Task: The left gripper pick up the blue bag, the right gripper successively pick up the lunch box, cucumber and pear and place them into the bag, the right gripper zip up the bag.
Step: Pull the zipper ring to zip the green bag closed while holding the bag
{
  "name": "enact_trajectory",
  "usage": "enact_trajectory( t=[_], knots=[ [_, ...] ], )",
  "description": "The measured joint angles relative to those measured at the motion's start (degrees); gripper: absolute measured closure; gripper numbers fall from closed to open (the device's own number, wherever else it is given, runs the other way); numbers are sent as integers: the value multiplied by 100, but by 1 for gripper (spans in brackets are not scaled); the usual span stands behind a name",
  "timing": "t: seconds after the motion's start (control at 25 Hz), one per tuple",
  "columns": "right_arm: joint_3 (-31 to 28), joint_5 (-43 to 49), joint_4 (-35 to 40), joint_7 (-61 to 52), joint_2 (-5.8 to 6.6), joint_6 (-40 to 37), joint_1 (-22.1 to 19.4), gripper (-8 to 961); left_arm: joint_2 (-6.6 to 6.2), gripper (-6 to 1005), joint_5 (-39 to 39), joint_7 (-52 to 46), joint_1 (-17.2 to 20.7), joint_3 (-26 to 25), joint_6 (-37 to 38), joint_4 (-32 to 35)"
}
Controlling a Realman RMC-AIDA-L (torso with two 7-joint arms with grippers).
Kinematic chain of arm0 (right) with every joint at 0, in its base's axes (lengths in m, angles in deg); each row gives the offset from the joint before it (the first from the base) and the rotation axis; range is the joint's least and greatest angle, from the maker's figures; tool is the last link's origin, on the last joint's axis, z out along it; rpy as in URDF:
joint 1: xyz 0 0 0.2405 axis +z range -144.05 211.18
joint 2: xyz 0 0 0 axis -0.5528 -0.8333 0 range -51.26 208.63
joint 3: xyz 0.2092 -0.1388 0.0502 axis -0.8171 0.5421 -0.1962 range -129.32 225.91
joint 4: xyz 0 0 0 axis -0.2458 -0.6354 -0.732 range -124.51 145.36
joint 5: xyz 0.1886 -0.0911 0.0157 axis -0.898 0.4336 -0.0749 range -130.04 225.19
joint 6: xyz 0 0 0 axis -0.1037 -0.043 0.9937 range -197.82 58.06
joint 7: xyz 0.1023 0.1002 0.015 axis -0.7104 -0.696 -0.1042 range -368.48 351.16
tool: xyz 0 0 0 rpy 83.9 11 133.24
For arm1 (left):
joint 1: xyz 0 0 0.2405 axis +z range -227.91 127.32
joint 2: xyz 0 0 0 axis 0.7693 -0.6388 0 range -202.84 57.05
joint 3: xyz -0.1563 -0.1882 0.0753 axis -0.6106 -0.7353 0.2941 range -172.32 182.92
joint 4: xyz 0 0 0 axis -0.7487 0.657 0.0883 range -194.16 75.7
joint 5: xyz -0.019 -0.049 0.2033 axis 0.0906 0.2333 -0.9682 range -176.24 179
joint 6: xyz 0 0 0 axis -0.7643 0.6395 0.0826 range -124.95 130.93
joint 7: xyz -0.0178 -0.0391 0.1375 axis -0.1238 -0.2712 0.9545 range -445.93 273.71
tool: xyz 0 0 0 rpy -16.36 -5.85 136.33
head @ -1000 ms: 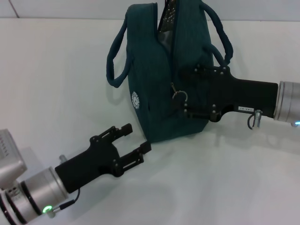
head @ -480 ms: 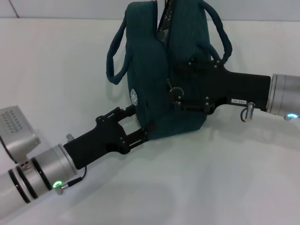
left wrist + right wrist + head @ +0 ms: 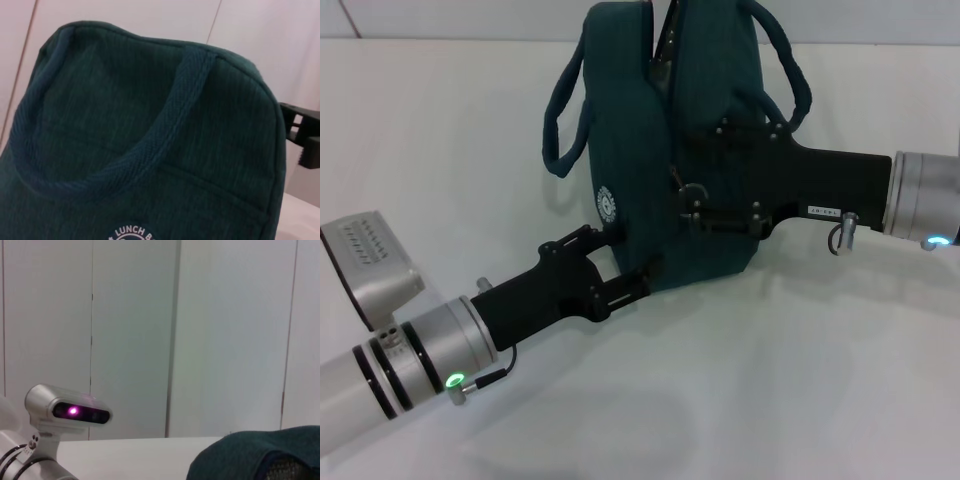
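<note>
Left gripper (image 3: pixel 625 262) spread, its fingers against the lower front corner of the blue bag (image 3: pixel 638 140). Right gripper (image 3: pixel 692 203) pressed to the bag's side at the zip pull; whether pinching, cannot tell. Bag upright toward the far edge of the white table (image 3: pixel 800 380), top zip partly open, handles (image 3: pixel 563 110) hanging down at the sides.
</note>
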Motion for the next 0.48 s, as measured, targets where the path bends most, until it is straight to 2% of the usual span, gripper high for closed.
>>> enact_trajectory(
  t=[0.12, 0.32, 0.48],
  knots=[
    [1, -1, 0, -2, 0, -18, -3, 251, 2, 242, 25, 0, -7, -11, -50, 0],
    [1, -1, 1, -7, 0, -47, -39, 251, 2, 317, 28, 8, -10, -4, -53, 0],
    [20, -75, 3, -13, 0, -85, -78, 251, -2, 444, -2, 99, -5, 0, -53, 0]
  ],
)
